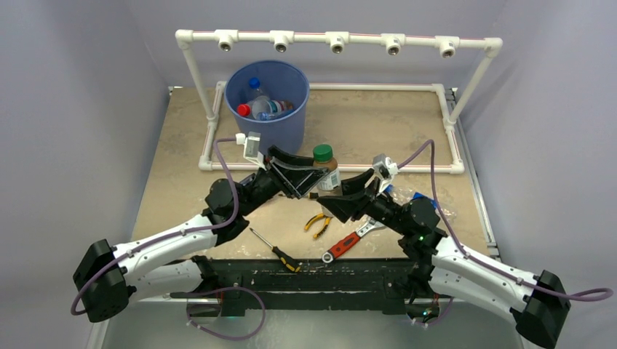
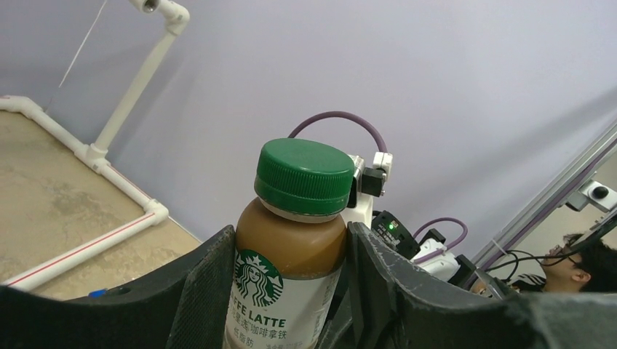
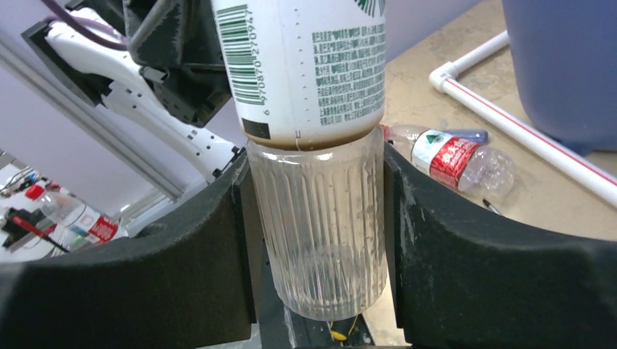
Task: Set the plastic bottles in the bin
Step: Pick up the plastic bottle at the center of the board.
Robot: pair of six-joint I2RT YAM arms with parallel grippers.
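The desk [image 1: 378, 131] carries the bin [image 1: 280, 134] at its far left. The bottle [image 1: 325, 163] you are working hangs upright in the air just to the bin's near right, not yet over the rim. Both arms grip it at once. The left fingers [image 2: 207, 291] clamp its shoulder just under the green cap [image 2: 304, 174]. The right fingers [image 3: 211, 240] are closed on the clear ribbed base, one pressed to each side.

This looks like a handover, and the left arm is on the bin's side, so I would let it finish the job. Don't move either arm while both grip, or you may twist the bottle out of one hold. Ease the right fingers apart first and draw them down and away from the bin. Then lift the left arm high enough to clear the rim before you let go. The left hold sits high on a tapering shoulder, so keep the bottle upright on the way.

Several bottles [image 1: 262, 107] already lie in the bin. Another [image 3: 451, 156] waits on the desk to the bin's near right, past the pliers [image 1: 318, 222].
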